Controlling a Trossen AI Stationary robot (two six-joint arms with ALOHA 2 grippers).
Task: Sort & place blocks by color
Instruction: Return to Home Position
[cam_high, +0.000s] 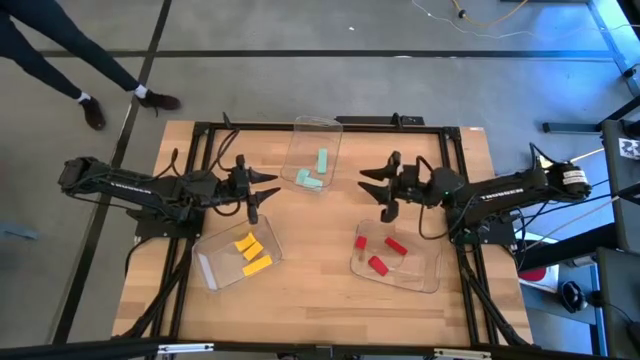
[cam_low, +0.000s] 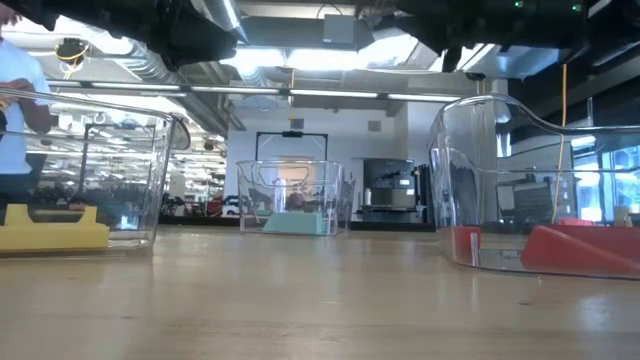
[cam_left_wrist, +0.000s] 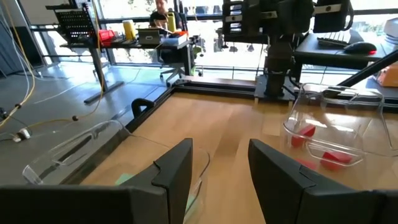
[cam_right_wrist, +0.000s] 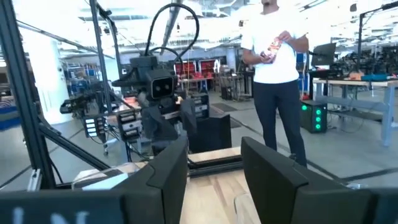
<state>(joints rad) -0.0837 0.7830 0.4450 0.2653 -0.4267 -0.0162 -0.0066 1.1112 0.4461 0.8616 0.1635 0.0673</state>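
Note:
Mint green blocks lie in the far clear tray. The yellow blocks lie in the near-left tray, and three red blocks in the near-right tray. The low view shows a yellow block, a mint block and a red block on their tray floors. My left gripper hovers open and empty between the yellow and mint trays. My right gripper hovers open and empty, farther from me than the red tray. Both wrist views show the parted fingers holding nothing.
A black frame borders the wooden table, which is bare between the trays and along its near edge. A person stands beyond the table in the right wrist view, and a person's legs show beyond the far-left corner.

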